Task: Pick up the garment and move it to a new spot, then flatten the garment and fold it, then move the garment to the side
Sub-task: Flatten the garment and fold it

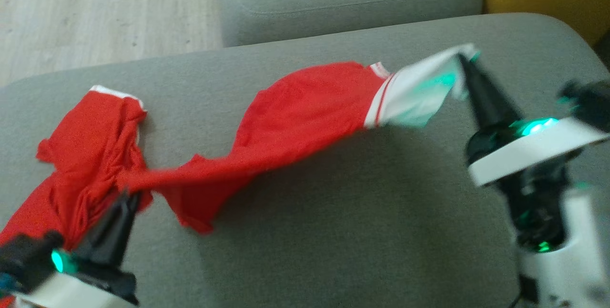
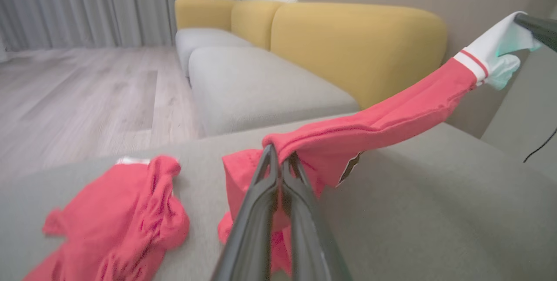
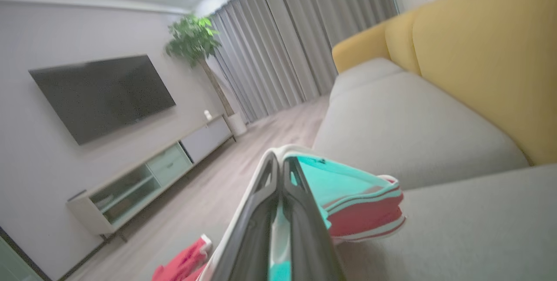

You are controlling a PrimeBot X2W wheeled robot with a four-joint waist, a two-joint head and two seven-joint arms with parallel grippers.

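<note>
The red garment (image 1: 305, 107) hung stretched across the grey sofa seat cushion (image 1: 333, 231), strung between the two grippers. The left gripper (image 1: 126, 199) sat at the near left, its fingers pressed together on a bunched red fold; in the left wrist view the left gripper (image 2: 278, 155) had the cloth pinched right at its tips. From there the garment (image 2: 370, 124) rose as a twisted band toward the far right. The right gripper (image 1: 461, 58) was clamped on the garment's white end, just past the red-striped trim, holding it off the cushion. In the right wrist view the right gripper (image 3: 280, 159) was closed on that pale edge of the garment (image 3: 361, 211). Another red garment lay crumpled on the cushion at the left, beside the left gripper. A yellow backrest (image 2: 361, 41) stood behind the seats, with wooden floor (image 1: 95, 7) to the far left.
</note>
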